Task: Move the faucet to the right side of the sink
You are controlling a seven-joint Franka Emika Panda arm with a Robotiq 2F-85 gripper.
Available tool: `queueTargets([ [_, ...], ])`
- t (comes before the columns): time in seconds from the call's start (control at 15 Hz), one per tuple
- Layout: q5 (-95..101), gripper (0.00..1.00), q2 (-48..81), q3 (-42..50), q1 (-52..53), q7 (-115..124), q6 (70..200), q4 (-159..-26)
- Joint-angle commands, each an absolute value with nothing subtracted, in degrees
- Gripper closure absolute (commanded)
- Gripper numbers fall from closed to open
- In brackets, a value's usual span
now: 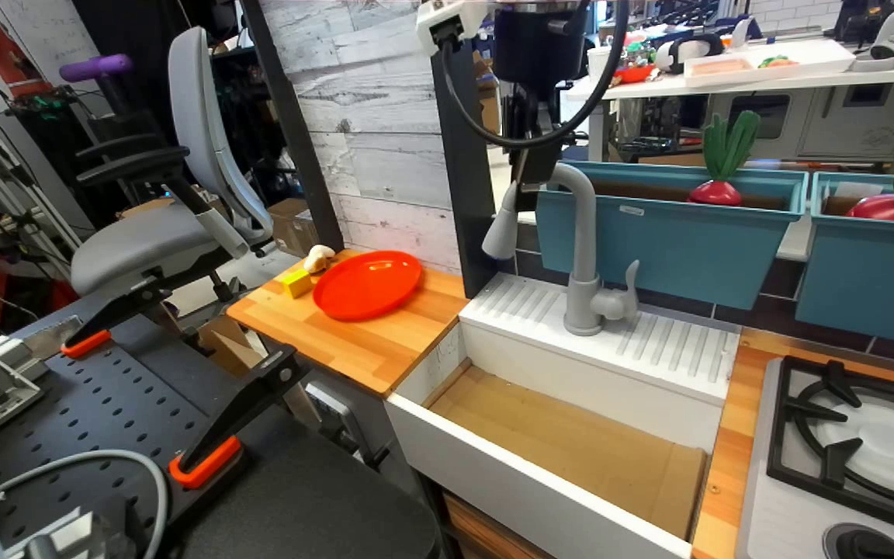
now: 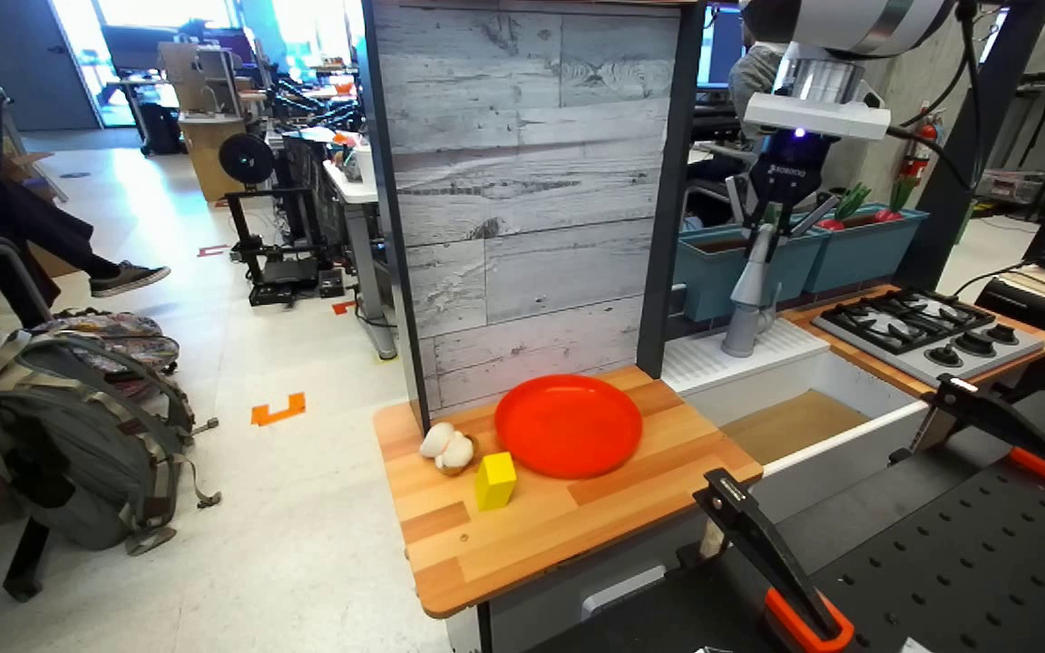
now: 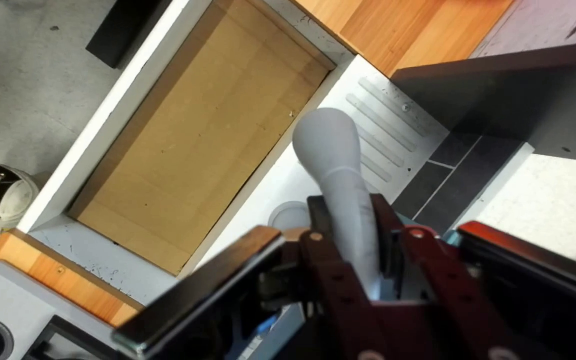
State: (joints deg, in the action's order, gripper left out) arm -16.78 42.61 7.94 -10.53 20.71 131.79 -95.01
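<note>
Gripper [image 3: 351, 214] looks clamped on spout [image 3: 339, 167] of faucet [image 1: 585, 233]. Spout points toward plate [image 1: 368, 285] side of sink [image 1: 524, 497]. Grasp done; swing right, presumably toward stove [image 1: 874, 439], remains.

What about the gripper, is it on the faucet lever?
No, in the wrist view the gripper has the faucet spout between its fingers.

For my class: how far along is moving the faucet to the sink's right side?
Done: the end effector is at the faucet. In hand: its fingers appear closed around the spout. Left to do: the spout points toward the red plate's side, so the swing rightward, presumably toward the stove, looks unfinished.
</note>
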Motion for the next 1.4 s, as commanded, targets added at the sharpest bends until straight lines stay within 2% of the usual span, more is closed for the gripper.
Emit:
queueTargets([
  [0.0,-12.35,0.94,40.94,8.88,-11.41,12.52,131.58,-96.62],
  [1.0,-0.38,0.94,40.81,7.79,-17.11,-26.57,128.03,-95.64],
  [1.07,0.17,0.69,40.87,7.77,-17.03,-26.93,127.20,-95.38],
  [1.13,1.32,0.50,40.87,8.08,-16.68,-27.13,127.41,-95.49],
  [1.33,4.06,0.29,40.11,8.29,-16.01,-25.73,129.80,-96.95],
])
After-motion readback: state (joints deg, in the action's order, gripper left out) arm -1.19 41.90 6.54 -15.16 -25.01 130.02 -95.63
